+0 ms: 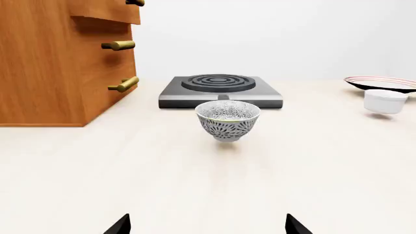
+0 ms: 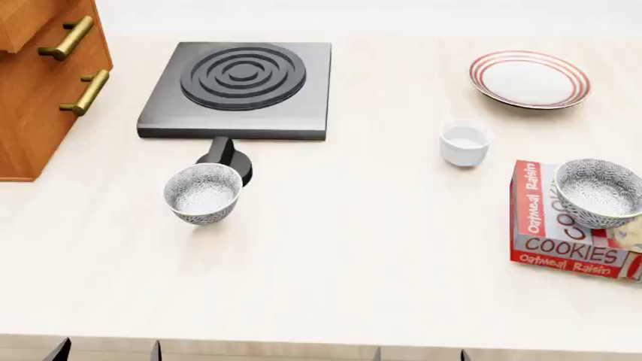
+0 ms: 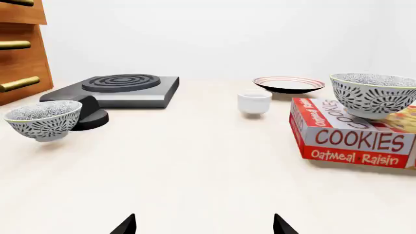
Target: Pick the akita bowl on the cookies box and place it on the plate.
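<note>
So far nothing is done: the table [image 2: 401, 248] bears the cookies box [image 2: 561, 233] with the akita bowl [image 2: 599, 192] sitting on it, well apart from the bare plate [image 2: 530, 78]. Both grippers, left gripper [image 1: 206, 226] and right gripper [image 3: 204, 225], hang back wide and empty; pick, carry and placing all remain.

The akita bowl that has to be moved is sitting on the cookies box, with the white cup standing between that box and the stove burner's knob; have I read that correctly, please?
Yes. The akita bowl does sit on the cookies box, and the head view shows the white cup standing between that box and the burner's knob.
</note>
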Controlling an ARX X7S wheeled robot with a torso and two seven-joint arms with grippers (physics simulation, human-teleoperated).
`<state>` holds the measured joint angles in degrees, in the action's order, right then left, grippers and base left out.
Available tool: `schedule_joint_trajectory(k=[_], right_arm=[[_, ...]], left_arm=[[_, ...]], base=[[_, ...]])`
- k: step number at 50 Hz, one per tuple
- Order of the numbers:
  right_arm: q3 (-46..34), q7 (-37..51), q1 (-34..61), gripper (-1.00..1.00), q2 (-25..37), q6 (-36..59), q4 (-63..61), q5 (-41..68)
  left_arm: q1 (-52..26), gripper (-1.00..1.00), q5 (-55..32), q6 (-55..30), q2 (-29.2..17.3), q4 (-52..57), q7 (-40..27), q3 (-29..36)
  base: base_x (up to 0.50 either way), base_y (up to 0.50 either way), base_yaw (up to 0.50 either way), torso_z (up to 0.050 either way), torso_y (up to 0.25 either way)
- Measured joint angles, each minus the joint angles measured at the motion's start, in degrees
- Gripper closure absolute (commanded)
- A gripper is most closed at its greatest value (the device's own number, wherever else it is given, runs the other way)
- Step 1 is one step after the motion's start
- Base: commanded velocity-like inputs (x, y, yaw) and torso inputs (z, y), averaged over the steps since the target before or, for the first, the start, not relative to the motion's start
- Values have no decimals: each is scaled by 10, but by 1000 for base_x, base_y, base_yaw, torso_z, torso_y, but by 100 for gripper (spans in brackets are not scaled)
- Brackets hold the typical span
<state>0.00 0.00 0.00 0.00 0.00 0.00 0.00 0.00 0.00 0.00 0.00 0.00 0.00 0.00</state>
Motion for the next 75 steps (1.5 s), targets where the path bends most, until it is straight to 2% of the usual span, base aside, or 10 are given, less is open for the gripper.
schedule_joint_trajectory(k=[20, 30, 45, 61, 68, 75], right_arm=[[-22, 35, -5, -100, 22, -8, 1, 24], [-26, 59, -23, -100, 31, -4, -42, 36], [-38, 86, -41, -100, 57, 84, -236, 45], [-70, 112, -18, -100, 79, 229, -449, 25], [-79, 121, -7, -100, 85, 267, -495, 20], [-86, 129, -1, -100, 92, 288, -519, 17]], left_arm=[[3, -100, -32, 31, -24, -20, -23, 19], [18, -100, -64, 27, -37, 23, -27, 24], [44, -100, -112, -52, -62, 209, -55, 20], [46, -100, -204, -205, -103, 461, -118, -21], [42, -100, -238, -244, -117, 519, -138, -38], [39, -100, -256, -262, -127, 549, -152, -44]], base=[[0, 0, 0, 0, 0], [0, 0, 0, 0, 0], [0, 0, 0, 0, 0], [0, 0, 0, 0, 0], [0, 0, 0, 0, 0], [464, 24, 0, 0, 0]])
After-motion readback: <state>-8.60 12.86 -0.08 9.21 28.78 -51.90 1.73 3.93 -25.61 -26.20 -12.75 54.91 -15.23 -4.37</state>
